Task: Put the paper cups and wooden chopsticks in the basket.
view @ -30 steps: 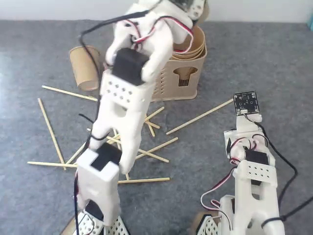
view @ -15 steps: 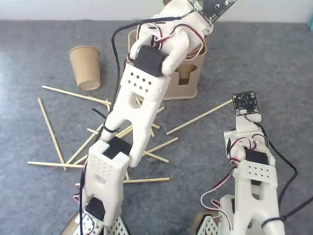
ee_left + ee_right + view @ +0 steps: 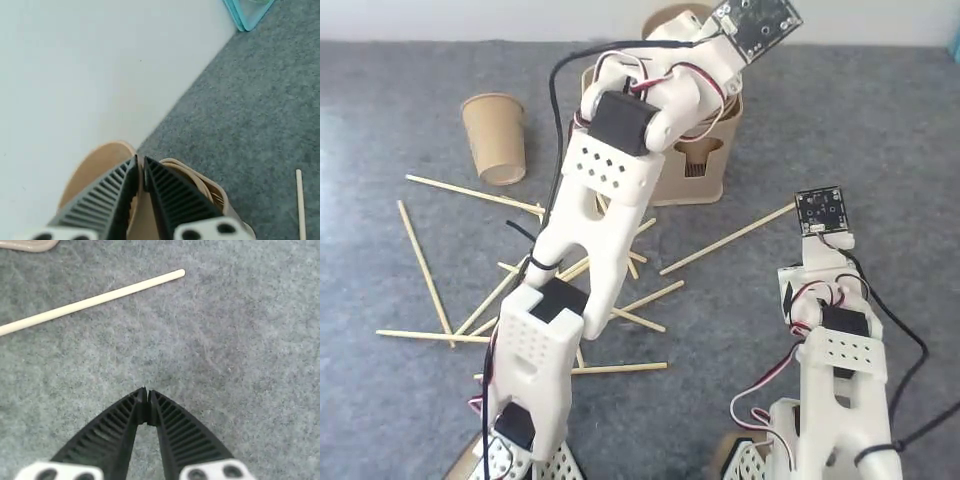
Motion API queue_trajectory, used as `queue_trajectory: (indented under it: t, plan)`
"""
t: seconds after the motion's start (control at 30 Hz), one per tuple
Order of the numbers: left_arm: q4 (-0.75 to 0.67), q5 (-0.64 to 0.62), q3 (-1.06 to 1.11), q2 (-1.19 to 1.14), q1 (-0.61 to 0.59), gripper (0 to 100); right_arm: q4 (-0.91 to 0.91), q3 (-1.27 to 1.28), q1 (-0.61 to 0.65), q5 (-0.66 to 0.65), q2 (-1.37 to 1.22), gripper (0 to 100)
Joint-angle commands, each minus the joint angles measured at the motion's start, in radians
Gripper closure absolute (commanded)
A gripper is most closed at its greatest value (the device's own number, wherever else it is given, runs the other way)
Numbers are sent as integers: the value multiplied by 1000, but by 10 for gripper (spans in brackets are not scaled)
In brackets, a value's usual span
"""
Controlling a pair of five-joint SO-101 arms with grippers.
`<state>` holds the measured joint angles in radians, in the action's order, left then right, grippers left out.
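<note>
No text, number or label can be read. The left arm's camera board (image 3: 757, 25) and the right arm's camera board (image 3: 823, 210) carry tiny marks, too small to make out. The lying cup (image 3: 496, 135) is plain.

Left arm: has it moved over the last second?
Yes. The left arm swung right: its wrist board, earlier short of the basket's right edge, now lies beyond that edge.

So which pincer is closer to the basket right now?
Left. The left pincer is over the basket, shut on a paper cup. The right pincer is shut over the carpet near a chopstick, apart from the basket.
</note>
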<state>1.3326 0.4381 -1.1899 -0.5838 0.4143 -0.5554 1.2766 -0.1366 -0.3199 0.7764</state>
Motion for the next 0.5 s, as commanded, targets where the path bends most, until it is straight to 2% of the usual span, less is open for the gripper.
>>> queue_trajectory:
  t: [0.0, 0.07, 0.2, 0.27, 0.47]
  plan:
    - [8, 2, -42, 38, -11, 987, 25, -5, -13, -12, 38, 991]
    - [8, -26, -44, 38, -20, 971, 25, -5, -13, -12, 36, 991]
    - [2, -186, -50, 49, -55, 833, 25, -5, -13, -12, 36, 991]
    - [6, -187, -70, 49, -69, 799, 25, -5, -13, -12, 35, 991]
    - [81, -183, -236, 49, -138, 798, 25, -5, -13, -12, 33, 991]
